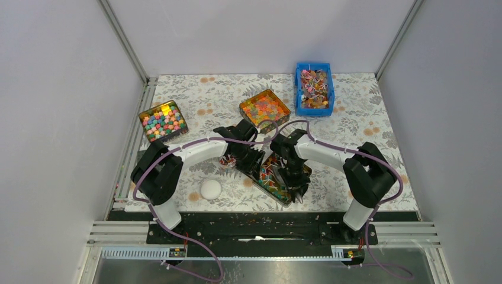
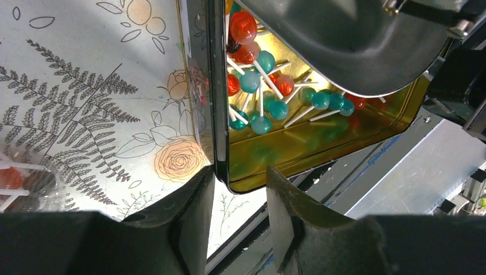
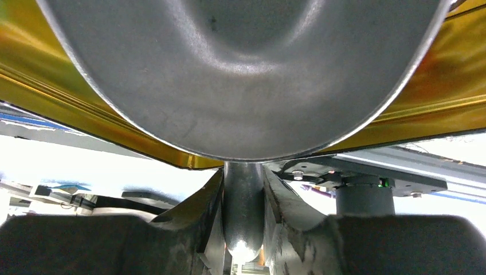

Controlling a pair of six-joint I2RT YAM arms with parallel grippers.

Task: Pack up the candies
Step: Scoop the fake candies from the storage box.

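The candies [image 2: 261,94] are small red and teal sweets with thin pale ends, lying in an open gold tin [image 2: 321,143] at the table's middle [image 1: 283,201]. More candies fill a blue bin [image 1: 314,89] at the back. My left gripper [image 2: 238,175] is open, its fingers on either side of the tin's near wall; the left finger [image 2: 195,195] touches the wall. It also shows in the top view [image 1: 251,158]. My right gripper [image 3: 243,177] is shut on the handle of a metal scoop [image 3: 240,74], whose bowl hangs over the tin [image 2: 344,40].
A tin of pink-blue-yellow round sweets [image 1: 163,121] stands at the left. A tin of orange-yellow-green pieces [image 1: 264,109] stands behind the arms. A small clear cup holding a few candies [image 1: 226,161] sits beside the left gripper. A white round lid [image 1: 211,189] lies near the front edge.
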